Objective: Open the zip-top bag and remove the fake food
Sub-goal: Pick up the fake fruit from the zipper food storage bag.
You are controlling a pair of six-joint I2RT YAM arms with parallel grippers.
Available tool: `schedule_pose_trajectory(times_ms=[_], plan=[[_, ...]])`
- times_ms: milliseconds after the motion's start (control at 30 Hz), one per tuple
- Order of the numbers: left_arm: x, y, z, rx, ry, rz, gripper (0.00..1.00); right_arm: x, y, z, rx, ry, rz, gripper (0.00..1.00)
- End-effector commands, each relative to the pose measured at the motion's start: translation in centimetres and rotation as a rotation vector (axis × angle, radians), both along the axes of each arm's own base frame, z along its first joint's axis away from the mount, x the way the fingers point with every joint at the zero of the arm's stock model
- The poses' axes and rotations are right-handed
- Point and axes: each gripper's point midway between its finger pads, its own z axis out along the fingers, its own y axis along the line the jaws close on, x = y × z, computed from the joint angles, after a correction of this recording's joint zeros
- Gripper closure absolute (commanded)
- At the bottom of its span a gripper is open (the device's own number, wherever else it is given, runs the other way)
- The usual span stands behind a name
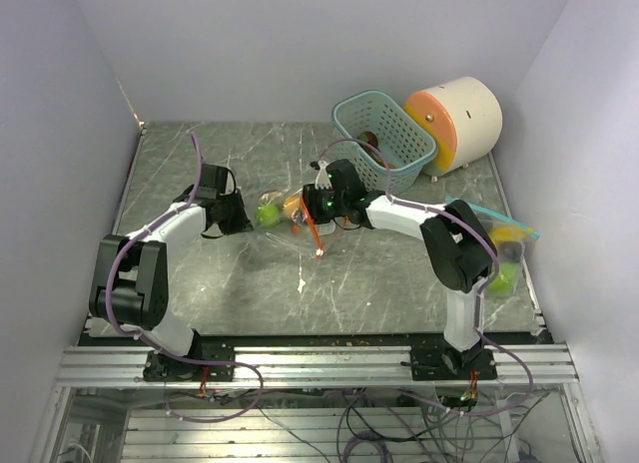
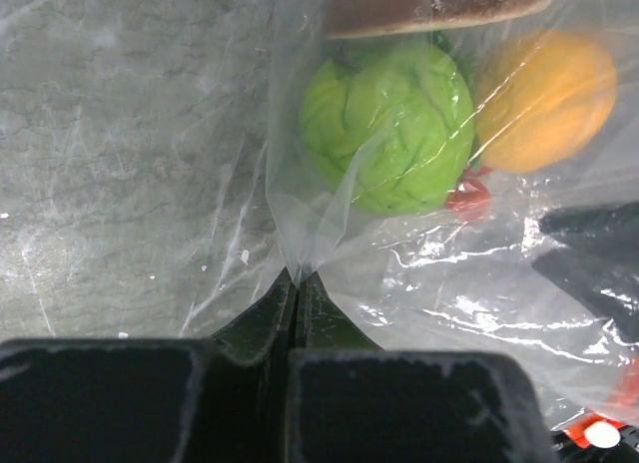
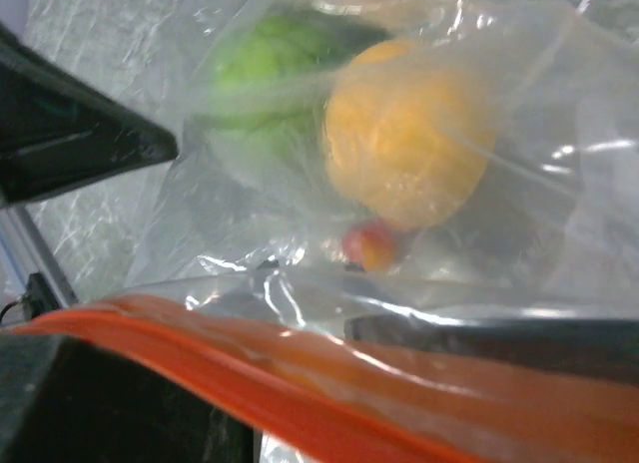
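The bag [image 1: 287, 219] lies at table [image 1: 200, 164] centre between both grippers, food [image 2: 389, 134] inside. The left gripper [image 2: 298, 283] is clenched on its film; whether the right gripper [image 1: 318, 202] grips cannot be told. Advised: pull the 2 sides apart steadily. All three views show the orange zip [image 3: 300, 383]

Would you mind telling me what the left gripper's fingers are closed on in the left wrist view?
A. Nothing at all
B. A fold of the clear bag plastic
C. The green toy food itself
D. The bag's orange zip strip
B: the left gripper is shut on a pinched fold of the clear zip-top bag, while the green fake food lies inside the bag beyond the fingertips.
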Motion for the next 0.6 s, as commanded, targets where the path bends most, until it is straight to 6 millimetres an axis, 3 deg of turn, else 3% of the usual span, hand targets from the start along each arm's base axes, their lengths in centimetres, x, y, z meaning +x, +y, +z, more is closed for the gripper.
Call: schedule_pose_trajectory(times_ms=[0,67,233,567], plan=[[0.1,-0.6,0.1,-0.040,0.008,-0.033,0.93,1.7,1.2,-1.1,-0.025,-0.054,-0.019,0.67],[0.1,-0.5,0.1,-0.032,0.009,-0.031,0.93,1.6,1.3,-2.8,-0.070,-0.041,-0.013,0.64],[0.2,-0.3,0.2,-0.021,0.013,-0.025,0.93,0.7,1.5,-4.8,-0.172,-0.067,0.016,0.59],[-0.6,0.1,-0.5,-0.005,0.032,-0.017,0.93,0.0,1.1,-7.4,-0.379,-0.128,0.015,0.58]])
